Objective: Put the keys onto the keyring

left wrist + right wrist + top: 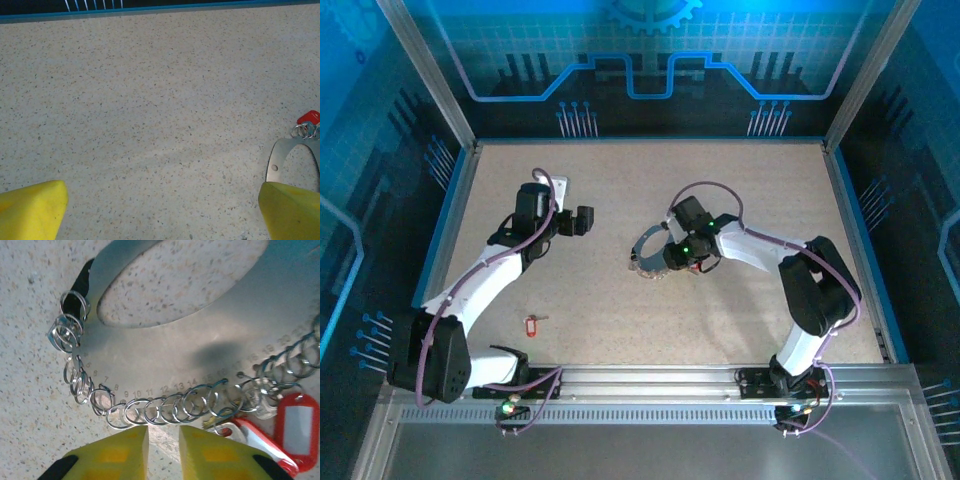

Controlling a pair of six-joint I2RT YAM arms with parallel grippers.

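Left end effector (584, 221) hangs spread wide over the speckled beige tabletop (750, 180). One tiny red-tagged silver key (531, 323) lies loose near that arm's base. Mid-table, the flat silver crescent keyring (200, 350), strung with small rings and red-tagged keys (296, 432), sits at the right end effector (163, 450), its yellow fingers a sliver apart.

Bench (620, 310) was a speckled beige slab with a blue rim (640, 140). Glowing blue circuit-pattern walls (640, 60) all around, silver frame posts (428, 70) at the back corners, ribbed metal rail (650, 378) up front.
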